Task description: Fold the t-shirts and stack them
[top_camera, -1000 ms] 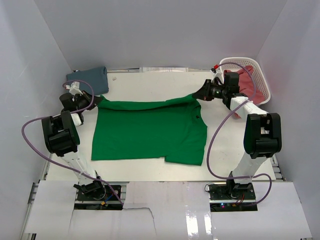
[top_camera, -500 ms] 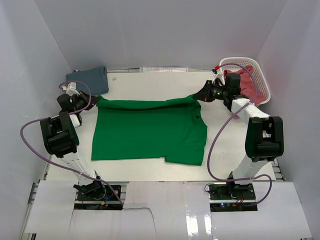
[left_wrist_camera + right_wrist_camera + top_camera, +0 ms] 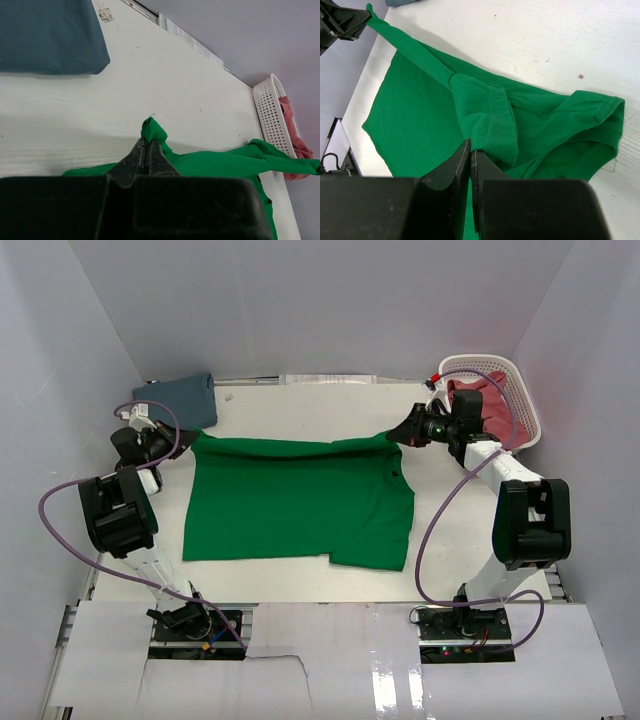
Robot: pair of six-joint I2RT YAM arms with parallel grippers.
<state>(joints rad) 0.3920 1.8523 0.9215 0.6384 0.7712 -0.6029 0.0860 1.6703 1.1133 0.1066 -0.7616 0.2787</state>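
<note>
Edge of the green shirt (image 3: 300, 500) runs left to right between our left gripper (image 3: 146, 148) and right gripper (image 3: 470, 149), both pinching it; the body lies nearer us.

Bright even light, soft shadows, sharp

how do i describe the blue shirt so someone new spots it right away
Go to the far left corner of the white table. The slate blue t-shirt lies there as a neat block. It alone is folded: the green t-shirt is spread mid-table, the pinkish red t-shirt bunched in the white basket.
</note>
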